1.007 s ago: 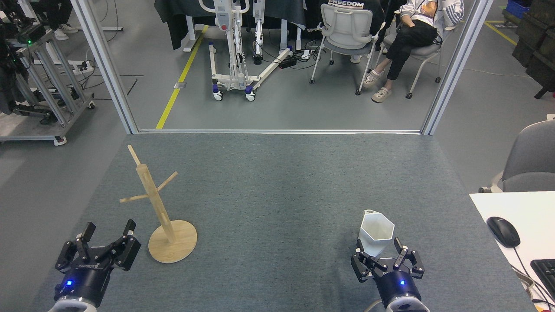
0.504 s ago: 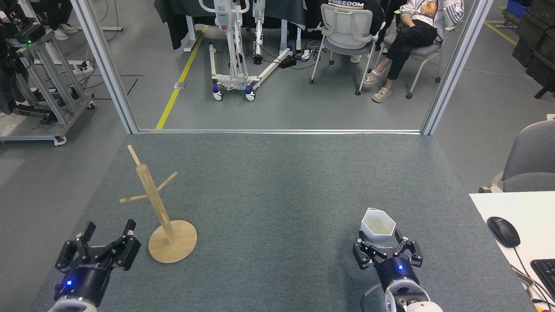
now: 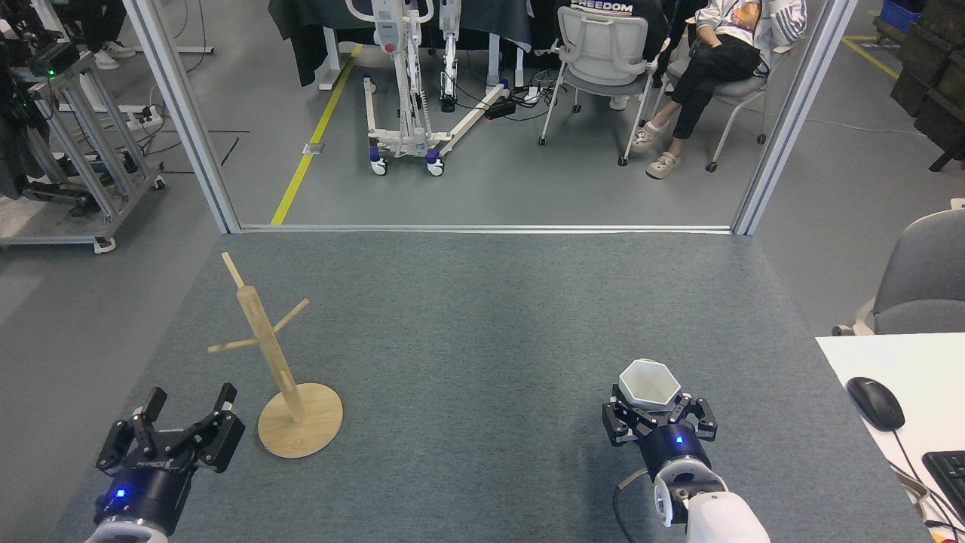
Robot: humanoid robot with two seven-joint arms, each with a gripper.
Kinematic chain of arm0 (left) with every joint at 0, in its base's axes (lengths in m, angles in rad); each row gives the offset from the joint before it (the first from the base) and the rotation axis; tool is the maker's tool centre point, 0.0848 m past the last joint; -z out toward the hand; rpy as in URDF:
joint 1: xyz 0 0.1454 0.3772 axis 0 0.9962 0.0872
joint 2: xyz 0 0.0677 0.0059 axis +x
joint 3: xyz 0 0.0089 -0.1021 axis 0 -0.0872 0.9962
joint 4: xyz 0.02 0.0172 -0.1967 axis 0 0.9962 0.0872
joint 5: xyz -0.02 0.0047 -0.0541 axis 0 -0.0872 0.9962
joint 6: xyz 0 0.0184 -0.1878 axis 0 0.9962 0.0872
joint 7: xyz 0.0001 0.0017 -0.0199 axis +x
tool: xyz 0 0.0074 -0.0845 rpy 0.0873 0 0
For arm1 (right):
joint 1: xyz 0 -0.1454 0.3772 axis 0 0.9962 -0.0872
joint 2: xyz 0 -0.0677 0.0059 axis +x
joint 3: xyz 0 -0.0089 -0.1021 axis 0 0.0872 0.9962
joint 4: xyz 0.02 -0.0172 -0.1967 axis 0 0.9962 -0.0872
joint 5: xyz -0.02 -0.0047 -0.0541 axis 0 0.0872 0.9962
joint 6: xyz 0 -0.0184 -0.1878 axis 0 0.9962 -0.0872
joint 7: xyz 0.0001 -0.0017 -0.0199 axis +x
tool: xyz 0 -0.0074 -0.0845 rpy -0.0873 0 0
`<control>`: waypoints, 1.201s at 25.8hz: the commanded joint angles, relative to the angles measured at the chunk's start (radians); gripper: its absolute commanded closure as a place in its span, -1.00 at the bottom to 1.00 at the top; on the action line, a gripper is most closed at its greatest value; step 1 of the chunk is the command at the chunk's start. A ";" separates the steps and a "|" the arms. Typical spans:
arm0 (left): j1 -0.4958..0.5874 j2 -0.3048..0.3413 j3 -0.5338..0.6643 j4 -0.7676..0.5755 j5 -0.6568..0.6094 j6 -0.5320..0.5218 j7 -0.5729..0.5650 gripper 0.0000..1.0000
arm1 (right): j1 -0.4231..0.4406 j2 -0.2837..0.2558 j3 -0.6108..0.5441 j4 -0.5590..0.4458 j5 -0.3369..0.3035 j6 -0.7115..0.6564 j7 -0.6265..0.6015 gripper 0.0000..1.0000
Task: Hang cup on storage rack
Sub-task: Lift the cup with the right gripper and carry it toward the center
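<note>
Head view, the only one. A white matte faceted cup with a hexagonal rim is seen at lower right, mouth up, over the grey carpeted table. It is gripped low on its tapering body by the right gripper, whose black fingers are closed against the cup's sides. The side tab is not made out from this angle; it is probably turned away or hidden by the fingers. Whether the cup is clear of the table cannot be told.

At lower left, the light bamboo mug tree, a slim post with thin angled pegs on a round disc base, stands upright. Just beside its base the left gripper is held with fingers spread, grasping nothing.

Cup and rack are well apart, with bare table between them.

Step judged in hand: grasp made, carry not yet done. The next move calls for the cup to be brought across to the rack and turned so the tab's hole can be threaded onto a peg.
</note>
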 commanded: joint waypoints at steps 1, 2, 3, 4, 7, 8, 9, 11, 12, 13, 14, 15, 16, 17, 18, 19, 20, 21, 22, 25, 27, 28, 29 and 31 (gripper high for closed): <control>0.001 0.003 -0.001 0.000 0.000 -0.001 0.000 -1.00 | -0.004 0.002 0.005 0.012 0.000 -0.002 0.003 -0.42; 0.001 0.003 -0.001 0.000 0.000 -0.001 0.000 -1.00 | -0.004 0.002 0.005 0.014 0.000 -0.002 0.003 -0.25; 0.003 0.004 -0.001 0.000 -0.001 -0.003 0.000 -1.00 | -0.004 -0.002 0.005 0.012 0.000 -0.006 0.003 0.01; 0.003 0.004 -0.001 0.000 -0.001 -0.006 0.000 -1.00 | -0.006 -0.007 0.004 0.012 -0.001 -0.028 0.003 0.27; 0.003 0.004 -0.001 -0.002 -0.001 -0.004 0.000 -1.00 | -0.007 -0.016 -0.002 0.002 -0.005 -0.101 0.003 0.89; 0.003 0.003 -0.001 -0.002 0.000 -0.004 0.000 -1.00 | -0.009 -0.018 -0.002 -0.008 -0.005 -0.112 0.003 0.94; 0.003 0.003 -0.001 0.000 0.000 -0.003 0.000 -1.00 | -0.007 -0.019 -0.005 -0.026 -0.006 -0.126 0.003 0.98; 0.003 0.004 -0.001 -0.002 0.000 -0.004 0.000 -1.00 | -0.007 -0.036 -0.013 -0.075 -0.024 -0.155 0.004 0.99; 0.004 0.004 -0.001 -0.002 0.000 -0.004 0.000 -1.00 | -0.007 -0.062 -0.019 -0.100 -0.052 -0.178 0.004 0.99; 0.006 0.004 -0.001 -0.002 0.000 -0.004 0.000 -1.00 | -0.007 -0.087 -0.027 -0.121 -0.086 -0.207 0.004 0.99; 0.007 0.004 -0.001 -0.002 0.000 -0.004 0.000 -1.00 | -0.009 -0.105 -0.035 -0.143 -0.115 -0.238 0.004 0.99; 0.009 0.004 -0.001 -0.003 -0.001 -0.004 0.000 -1.00 | -0.012 -0.114 -0.038 -0.159 -0.136 -0.268 0.004 0.99; 0.009 0.004 -0.001 -0.003 0.000 -0.004 0.000 -1.00 | -0.024 -0.120 -0.038 -0.172 -0.150 -0.301 0.004 0.98; 0.009 0.003 -0.001 -0.003 -0.001 -0.006 0.000 -1.00 | -0.040 -0.122 -0.038 -0.179 -0.155 -0.333 0.004 0.98; 0.009 0.003 -0.001 -0.003 0.000 -0.006 0.000 -1.00 | -0.050 -0.122 -0.038 -0.182 -0.156 -0.365 0.003 0.96; 0.009 0.003 -0.001 -0.003 -0.001 -0.006 0.000 -1.00 | -0.060 -0.120 -0.038 -0.187 -0.156 -0.397 0.003 0.96; 0.010 0.003 -0.001 -0.003 0.000 -0.006 0.000 -1.00 | -0.064 -0.117 -0.038 -0.196 -0.156 -0.417 0.003 0.96; 0.010 0.004 -0.001 -0.003 0.000 -0.007 0.000 -1.00 | -0.067 -0.111 -0.036 -0.212 -0.156 -0.420 0.004 0.96; 0.010 0.004 -0.001 -0.005 0.000 -0.009 -0.002 -1.00 | -0.070 -0.105 -0.033 -0.232 -0.156 -0.417 0.007 0.97; 0.012 0.004 -0.005 -0.012 0.000 -0.016 -0.002 -1.00 | -0.072 -0.079 -0.025 -0.291 -0.155 -0.407 0.066 0.98; 0.014 0.006 -0.005 -0.025 0.002 -0.026 -0.002 -1.00 | -0.076 -0.056 -0.018 -0.340 -0.155 -0.370 0.146 0.99; 0.014 0.006 -0.005 -0.025 0.002 -0.029 -0.002 -1.00 | -0.076 -0.051 -0.005 -0.363 -0.155 -0.336 0.169 0.99; 0.014 0.006 -0.005 -0.026 0.002 -0.029 -0.002 -1.00 | -0.080 -0.053 0.024 -0.383 -0.155 -0.293 0.176 0.99; 0.015 0.006 -0.005 -0.031 0.002 -0.032 -0.002 -1.00 | -0.118 -0.064 0.116 -0.408 -0.156 -0.192 0.175 0.99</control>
